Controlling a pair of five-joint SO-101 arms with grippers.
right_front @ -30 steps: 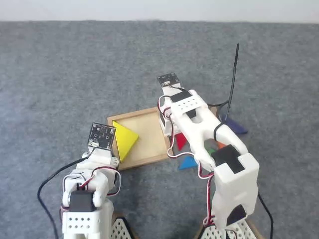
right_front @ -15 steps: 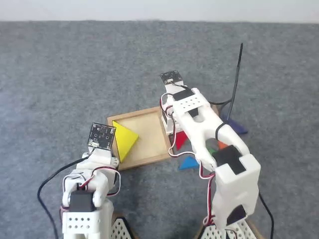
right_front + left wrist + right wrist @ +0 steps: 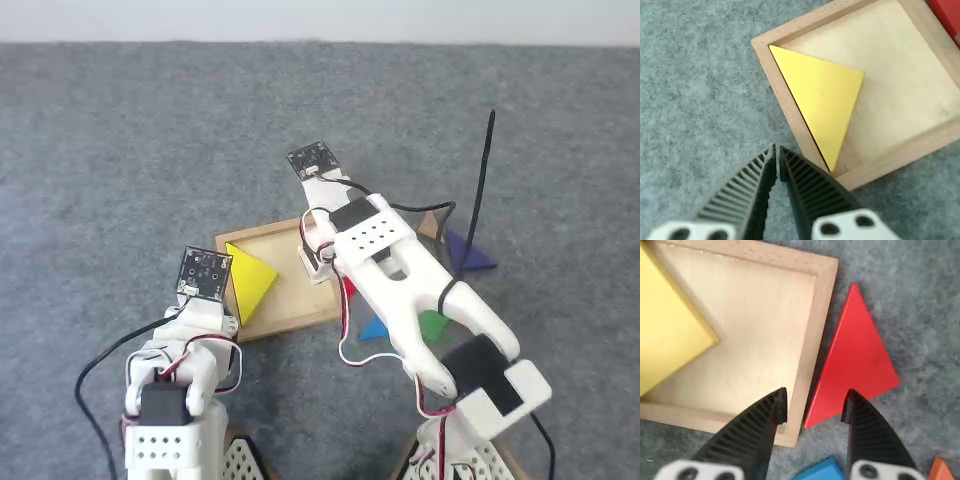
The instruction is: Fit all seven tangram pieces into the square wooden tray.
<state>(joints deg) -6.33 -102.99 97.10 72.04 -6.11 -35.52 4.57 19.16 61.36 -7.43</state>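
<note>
One yellow triangle (image 3: 822,102) in tray (image 3: 790,29); left tool (image 3: 777,150) together, right tool (image 3: 815,400) apart (beside red triangle (image 3: 855,360)).

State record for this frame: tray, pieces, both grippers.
tray: one piece inside, yellow triangle, against a wall
outside: red triangle beside tray wall; blue piece, green piece, purple piece on carpet
left gripper: shut, empty, over carpet by tray corner
right gripper: open, empty, over tray wall and red triangle

red triangle (image 3: 855,360) beside wooden tray (image 3: 821,310)
</note>
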